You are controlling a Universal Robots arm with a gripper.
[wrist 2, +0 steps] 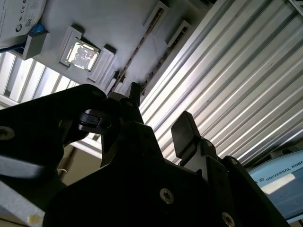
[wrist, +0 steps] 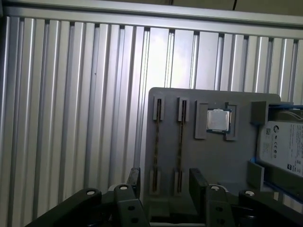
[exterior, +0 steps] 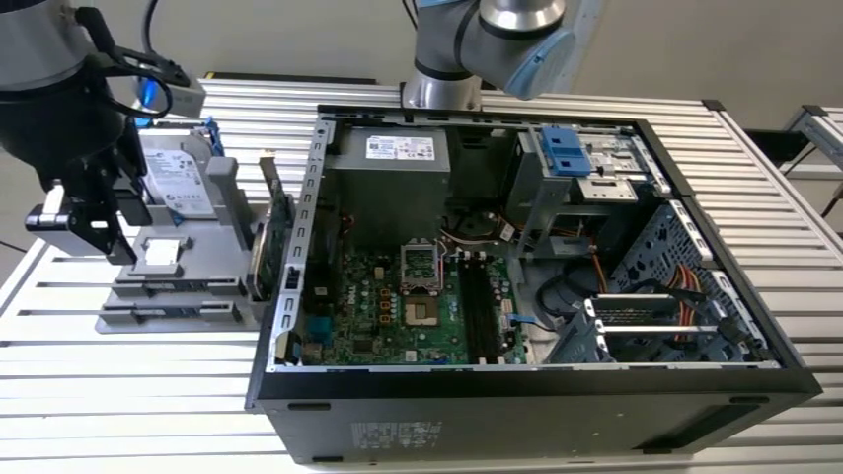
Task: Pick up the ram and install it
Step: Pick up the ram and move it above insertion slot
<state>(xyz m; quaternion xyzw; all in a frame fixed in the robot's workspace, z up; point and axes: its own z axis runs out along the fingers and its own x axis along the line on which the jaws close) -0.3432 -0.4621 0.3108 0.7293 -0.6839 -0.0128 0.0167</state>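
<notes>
The ram stands on edge as a thin strip in a slot of the grey holder; a second similar strip fills the neighbouring slot. My gripper hovers above the ends of both strips, open, with one black finger outside each slot and nothing between them. In the second wrist view the same strip lies beyond the open gripper. In the exterior view my gripper hangs over the holder at that view's left.
A processor chip and a silver hard drive sit in the holder beside the slots. The open computer case lies at the exterior view's right, with motherboard memory slots inside. A green card stands between holder and case.
</notes>
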